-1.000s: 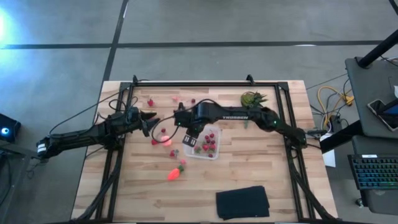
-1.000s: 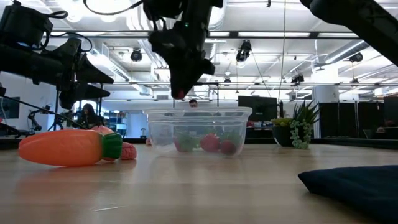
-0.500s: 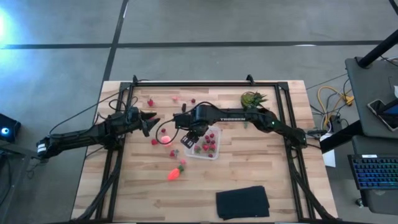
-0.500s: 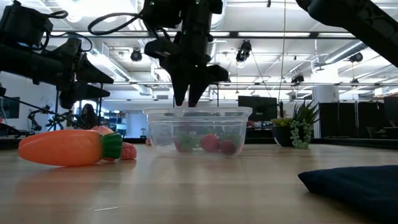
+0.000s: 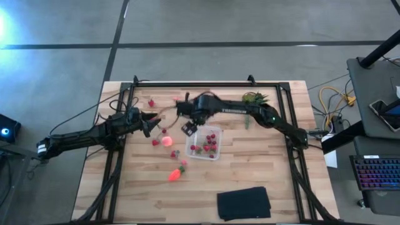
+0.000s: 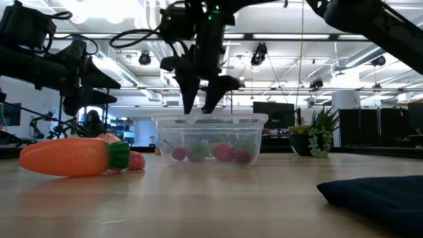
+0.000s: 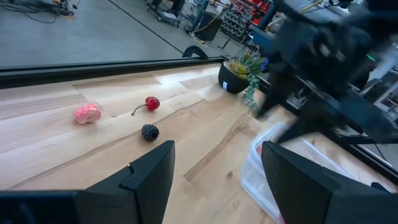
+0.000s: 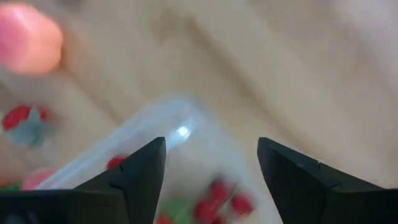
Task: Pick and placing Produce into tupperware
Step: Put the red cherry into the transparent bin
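The clear tupperware [image 5: 205, 144] stands mid-table with several red berries [image 6: 223, 152] inside. My right gripper [image 6: 200, 109] hangs open just above its left rim, empty; its wrist view looks down into the tupperware [image 8: 186, 155]. A pink-orange round fruit [image 5: 167, 141] and an orange carrot [image 5: 177, 173] lie on the wood left of and in front of the tupperware. Loose berries [image 5: 150, 103] lie scattered toward the far left. My left gripper [image 5: 150, 120] waits open and empty, left of the fruit, above the table.
A spiky green potted plant [image 5: 253, 99] stands at the far right of the working area. A black folded cloth [image 5: 244, 203] lies near the front edge. The left wrist view shows a cherry [image 7: 151, 103], a pink piece [image 7: 87, 113] and a dark berry [image 7: 149, 132].
My right gripper has opened above the tupperware and let go of a red berry, which has fallen in and lies at the container's left side. The gripper has then sunk a little and drawn toward the table's far edge.
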### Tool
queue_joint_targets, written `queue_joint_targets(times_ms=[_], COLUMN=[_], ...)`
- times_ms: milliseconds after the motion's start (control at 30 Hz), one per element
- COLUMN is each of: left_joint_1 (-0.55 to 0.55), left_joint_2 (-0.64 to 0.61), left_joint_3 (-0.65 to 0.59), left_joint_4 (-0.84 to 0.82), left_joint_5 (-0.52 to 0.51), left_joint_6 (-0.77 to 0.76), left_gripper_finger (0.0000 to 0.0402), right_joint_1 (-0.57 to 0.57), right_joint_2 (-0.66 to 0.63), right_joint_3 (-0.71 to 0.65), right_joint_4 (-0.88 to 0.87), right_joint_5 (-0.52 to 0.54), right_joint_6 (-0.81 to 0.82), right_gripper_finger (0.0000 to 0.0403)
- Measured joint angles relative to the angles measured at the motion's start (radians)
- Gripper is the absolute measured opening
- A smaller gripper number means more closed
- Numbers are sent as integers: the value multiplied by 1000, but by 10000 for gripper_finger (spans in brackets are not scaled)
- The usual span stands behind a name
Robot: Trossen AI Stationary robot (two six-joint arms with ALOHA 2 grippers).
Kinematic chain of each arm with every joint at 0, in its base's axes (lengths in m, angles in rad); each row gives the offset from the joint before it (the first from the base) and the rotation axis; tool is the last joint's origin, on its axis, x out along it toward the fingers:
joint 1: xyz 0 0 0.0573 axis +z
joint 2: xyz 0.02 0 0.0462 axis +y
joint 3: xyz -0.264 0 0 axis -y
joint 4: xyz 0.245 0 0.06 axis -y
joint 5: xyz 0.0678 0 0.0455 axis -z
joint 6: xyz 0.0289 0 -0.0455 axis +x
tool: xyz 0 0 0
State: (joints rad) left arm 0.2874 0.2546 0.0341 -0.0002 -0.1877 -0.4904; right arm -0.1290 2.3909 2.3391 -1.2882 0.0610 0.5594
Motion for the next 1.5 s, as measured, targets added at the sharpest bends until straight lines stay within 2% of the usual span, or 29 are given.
queue_joint_targets(times_ms=[167, 467, 600, 667, 900, 1200, 1500], left_joint_1=[0, 0, 0, 0, 0, 0, 0], left_joint_2=[0, 0, 0, 0, 0, 0, 0], left_joint_3=[0, 0, 0, 0, 0, 0, 0], left_joint_4=[0, 0, 0, 0, 0, 0, 0], left_joint_5=[0, 0, 0, 0, 0, 0, 0], left_joint_6=[0, 0, 0, 0, 0, 0, 0], left_gripper_finger=[226, 226, 226, 226, 226, 226, 226], right_joint_1=[-56, -222, -275, -291, -290, -303, -313], right_joint_2=[-1, 30, 57, 74, 107, 121, 155], right_joint_3=[9, 6, 6, 6, 6, 6, 6], right_joint_4=[105, 154, 176, 171, 175, 221, 290], right_joint_5=[-9, -2, -55, -86, -92, -87, -120], right_joint_6=[-290, -449, -510, -562, -750, -799, -746], right_gripper_finger=[239, 237, 237, 239, 238, 238, 237])
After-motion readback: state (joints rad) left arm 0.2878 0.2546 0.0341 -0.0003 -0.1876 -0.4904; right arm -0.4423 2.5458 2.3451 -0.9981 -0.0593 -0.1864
